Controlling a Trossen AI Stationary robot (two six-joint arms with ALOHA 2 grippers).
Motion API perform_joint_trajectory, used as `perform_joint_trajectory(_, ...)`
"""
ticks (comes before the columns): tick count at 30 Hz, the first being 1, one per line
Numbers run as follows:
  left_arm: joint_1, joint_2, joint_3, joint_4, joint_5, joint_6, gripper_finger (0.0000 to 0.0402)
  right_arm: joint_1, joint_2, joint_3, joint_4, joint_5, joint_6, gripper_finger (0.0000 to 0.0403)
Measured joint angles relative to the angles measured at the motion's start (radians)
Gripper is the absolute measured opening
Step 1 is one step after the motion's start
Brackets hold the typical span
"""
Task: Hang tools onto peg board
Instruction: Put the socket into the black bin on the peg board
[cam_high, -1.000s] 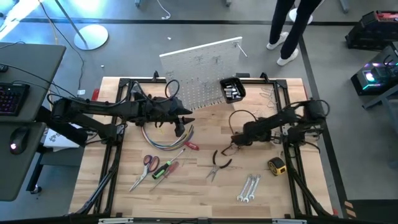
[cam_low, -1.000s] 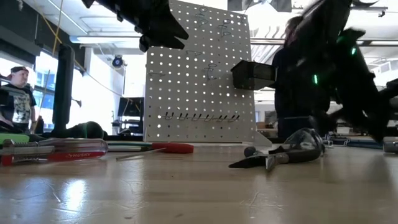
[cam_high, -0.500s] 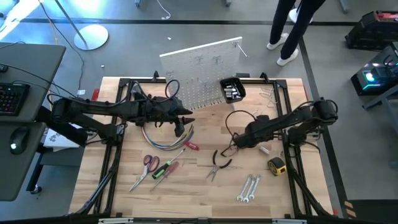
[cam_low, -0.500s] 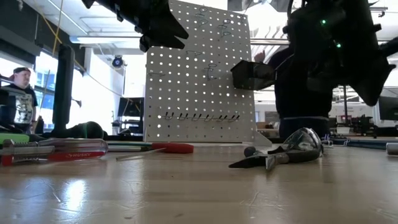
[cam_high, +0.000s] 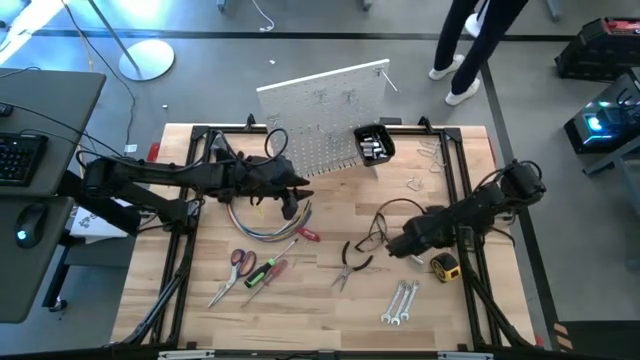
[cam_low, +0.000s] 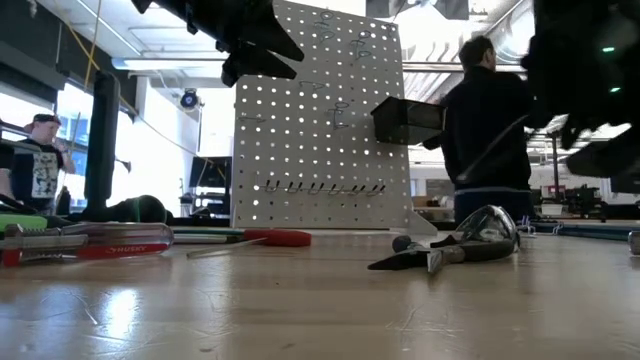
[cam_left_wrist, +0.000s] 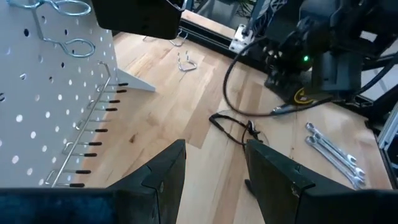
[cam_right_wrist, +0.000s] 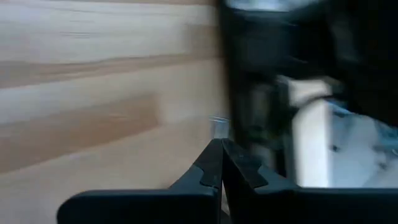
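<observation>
The peg board (cam_high: 325, 115) stands at the far edge of the tabletop (cam_high: 330, 300), its small black bin (cam_high: 374, 143) fixed at one lower corner. The tools are off it, spread on the wood in front of the board: red-handled scissors (cam_high: 235, 269) and two screwdrivers (cam_high: 262, 272) nearest the front on the left arm's side, black-handled pliers (cam_high: 352, 262) more centrally, silver wrenches (cam_high: 400, 301) and a yellow tape measure (cam_high: 445, 266) toward the right arm's side. A coloured cable bundle (cam_high: 262, 222) lies just before the board.

Judging by this, hanging has hardly begun; the step in hand looks like moving a silver tool. The right gripper (cam_high: 392, 246) sits low between the pliers and the tape measure, its jaws clenched together on a thin silver tool. Next it would need to carry on moving the tool, then let go.

The left gripper (cam_left_wrist: 211, 171) hovers close before the board, above the cables, jaws partly spread and empty.
</observation>
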Motion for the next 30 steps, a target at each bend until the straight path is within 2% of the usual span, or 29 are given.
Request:
perform_joint_trajectory(4, 0.000, 0.011, 0.000, 0.004, 0.009, 0.000, 0.0163, 0.047, -0.017, -0.019, 0.032, -0.081, 0.078, 0.0000)
perform_joint_trajectory(8, 0.000, 0.026, 0.000, 0.007, 0.023, -0.001, 0.0163, 0.087, -0.016, -0.097, 0.140, -0.124, 0.258, 0.0000)
perform_joint_trajectory(14, -0.007, 0.040, 0.000, -0.005, 0.046, -0.001, 0.0163, 0.028, -0.007, -0.228, 0.119, -0.159, 0.270, 0.0000)
perform_joint_trajectory(19, -0.007, 0.048, 0.001, -0.012, 0.095, -0.002, 0.0163, -0.001, -0.031, -0.311, 0.336, -0.155, 0.251, 0.0000)
perform_joint_trajectory(24, -0.007, 0.051, 0.000, -0.017, 0.105, -0.027, 0.0163, -0.009, -0.011, -0.289, 0.369, -0.143, 0.256, 0.0000)
perform_joint_trajectory(30, -0.005, 0.051, 0.000, -0.019, 0.104, -0.027, 0.0163, -0.012, -0.011, -0.138, 0.405, 0.005, 0.227, 0.0000)
